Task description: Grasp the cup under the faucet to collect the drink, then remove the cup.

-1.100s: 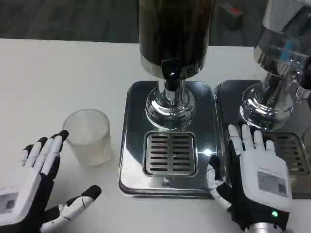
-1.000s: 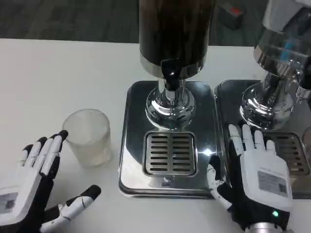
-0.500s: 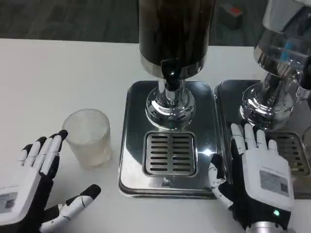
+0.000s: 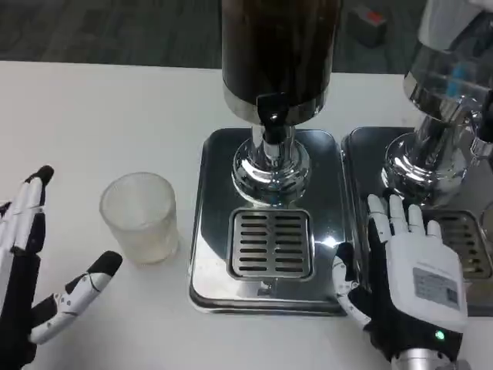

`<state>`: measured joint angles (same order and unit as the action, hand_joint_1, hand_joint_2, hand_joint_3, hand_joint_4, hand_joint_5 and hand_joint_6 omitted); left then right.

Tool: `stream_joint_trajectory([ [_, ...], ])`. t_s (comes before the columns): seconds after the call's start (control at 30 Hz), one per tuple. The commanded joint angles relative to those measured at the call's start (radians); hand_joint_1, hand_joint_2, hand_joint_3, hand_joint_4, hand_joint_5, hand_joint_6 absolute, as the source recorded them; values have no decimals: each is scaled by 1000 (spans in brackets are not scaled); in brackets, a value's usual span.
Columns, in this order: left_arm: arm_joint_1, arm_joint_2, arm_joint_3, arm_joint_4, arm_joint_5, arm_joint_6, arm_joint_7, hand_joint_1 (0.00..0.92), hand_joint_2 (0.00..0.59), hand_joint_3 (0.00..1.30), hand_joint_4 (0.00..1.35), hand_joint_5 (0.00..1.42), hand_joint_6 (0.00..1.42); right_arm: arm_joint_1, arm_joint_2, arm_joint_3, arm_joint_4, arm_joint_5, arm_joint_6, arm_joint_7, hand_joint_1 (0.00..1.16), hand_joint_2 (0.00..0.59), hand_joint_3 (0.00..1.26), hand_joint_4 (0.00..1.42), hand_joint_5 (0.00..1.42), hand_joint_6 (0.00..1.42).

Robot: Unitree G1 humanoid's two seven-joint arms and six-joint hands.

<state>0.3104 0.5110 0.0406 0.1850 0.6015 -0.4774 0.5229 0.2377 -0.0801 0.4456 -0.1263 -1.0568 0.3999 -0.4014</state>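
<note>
Frosted cup [image 4: 139, 216] upright on the white counter [image 4: 100, 116], just left of the steel drip tray [image 4: 269, 231], not under the black faucet [image 4: 271, 116]. Left robot hand [image 4: 35, 266] spread wide, empty, near the cup without touching. Right robot hand [image 4: 408, 281] flat, fingers extended, empty, in front of the right dispenser base.

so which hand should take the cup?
Left. The left hand is open beside the cup, with nothing between them. The right hand sits across the drip tray, far from it.
</note>
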Motion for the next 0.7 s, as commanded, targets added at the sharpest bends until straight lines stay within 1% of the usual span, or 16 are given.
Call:
stream_joint_trajectory([
  [0.03,-96,-5,-22,118,-83,-27,-106,0,77,0,0,2,1,-11,7,-10,-8,2,12,0,363,529,85,0,0,0],
  [0.1,-154,-13,-33,209,-135,-59,-151,0,15,0,0,0,0,-13,11,-12,-6,6,14,-4,363,529,85,0,0,0],
  [0.13,-177,-16,-37,249,-154,-76,-171,0,6,0,0,0,0,-13,12,-14,-6,8,15,-5,363,529,85,0,0,0],
  [0.23,-260,-32,-58,391,-201,-131,-224,0,0,0,0,0,0,-15,16,-18,-2,13,14,-6,363,530,88,0,0,0],
  [0.3,-298,-39,-72,451,-206,-161,-231,0,0,0,0,0,0,-17,17,-19,-1,13,15,-4,363,530,91,0,0,0],
  [0.5,-372,-38,-109,567,-188,-208,-234,0,0,0,0,0,0,-20,23,-23,0,9,16,-6,363,530,94,0,0,0],
  [0.6,-400,-33,-127,607,-175,-218,-230,0,0,0,0,0,0,-19,30,-27,0,9,20,-9,363,530,94,0,0,0],
  [0.7,-438,-38,-142,652,-174,-215,-229,0,0,0,0,0,0,-25,33,-32,2,12,19,-5,363,529,99,0,0,0],
])
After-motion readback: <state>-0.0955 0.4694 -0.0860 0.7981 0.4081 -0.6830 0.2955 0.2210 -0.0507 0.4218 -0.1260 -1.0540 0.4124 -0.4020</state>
